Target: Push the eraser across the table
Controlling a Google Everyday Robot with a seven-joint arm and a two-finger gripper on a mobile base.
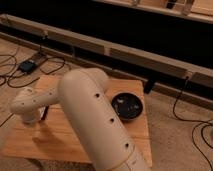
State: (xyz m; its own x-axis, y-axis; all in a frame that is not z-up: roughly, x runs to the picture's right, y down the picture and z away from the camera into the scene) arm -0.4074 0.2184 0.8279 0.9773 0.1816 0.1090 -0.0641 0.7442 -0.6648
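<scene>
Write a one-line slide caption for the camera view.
Robot arm reaches left over the table, gripper low beside it; black bowl at right.

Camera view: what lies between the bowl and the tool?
In the camera view, the robot's own arm crosses it above the table; tool low at left, bowl at right. No eraser visible.

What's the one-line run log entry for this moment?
gripper: low over table left side, behind wrist | eraser: not visible | bowl: right side, untouched

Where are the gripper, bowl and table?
gripper (31,119): camera view, wrist housing above the table's left side; fingertips hidden.
bowl (127,106): camera view, dark inside.
table (60,132): camera view, bare wooden top.
</scene>
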